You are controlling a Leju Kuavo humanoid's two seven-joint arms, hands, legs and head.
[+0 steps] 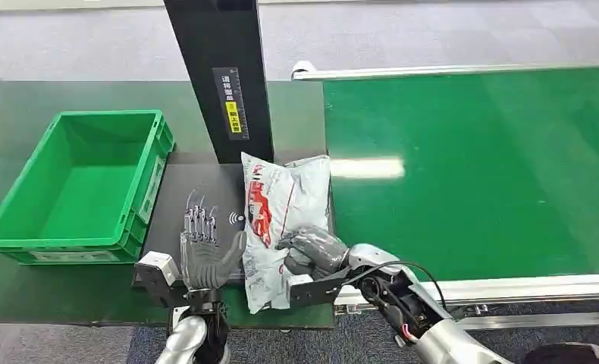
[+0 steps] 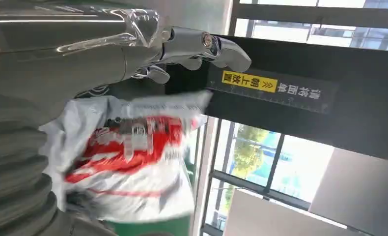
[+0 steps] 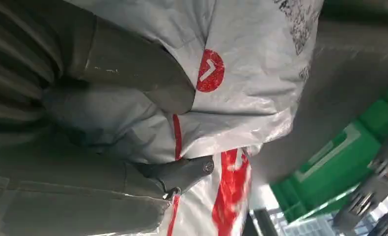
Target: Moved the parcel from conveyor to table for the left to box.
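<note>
A black post (image 1: pixel 221 76) with a yellow label (image 1: pixel 236 117) stands at top centre; grey carpet (image 1: pixel 433 34) runs across the top of the frame.

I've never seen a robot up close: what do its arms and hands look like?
Silver metal arms. The right hand is grey with a ribbed cover, and black cables with a red wire loop at its wrist. The left hand has a grey palm, slim dark-and-metal fingers, and a white-and-black wrist block.
</note>
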